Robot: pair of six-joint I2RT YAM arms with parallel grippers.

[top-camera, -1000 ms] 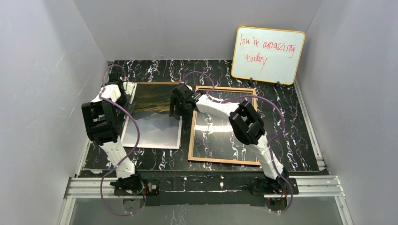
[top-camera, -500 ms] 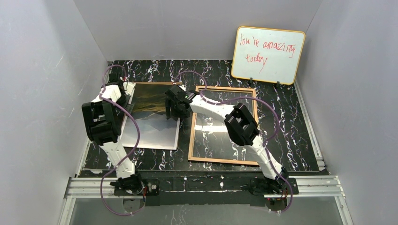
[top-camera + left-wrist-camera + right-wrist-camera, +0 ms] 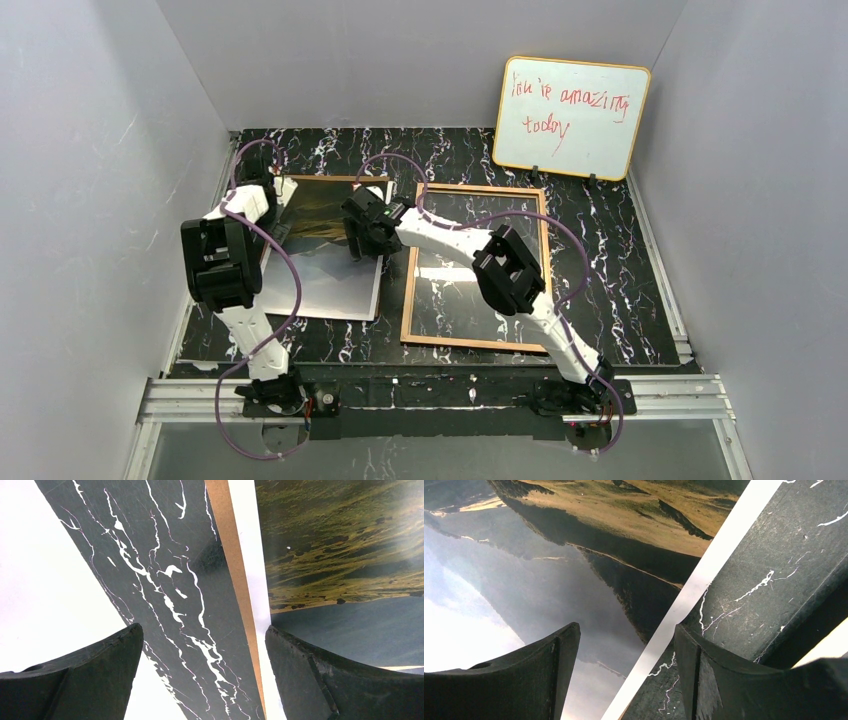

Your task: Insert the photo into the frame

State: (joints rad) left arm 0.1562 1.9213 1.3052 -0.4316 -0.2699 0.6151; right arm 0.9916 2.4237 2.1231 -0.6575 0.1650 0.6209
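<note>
The photo [image 3: 328, 280] lies face up on the left half of the counter [image 3: 620, 300], just beside the frame [image 3: 407, 290], which lies flat to its right. The left pincer [image 3: 205, 672] stands open over the photo's left edge. The right pincer [image 3: 626, 672] stands open over its right edge.
</note>
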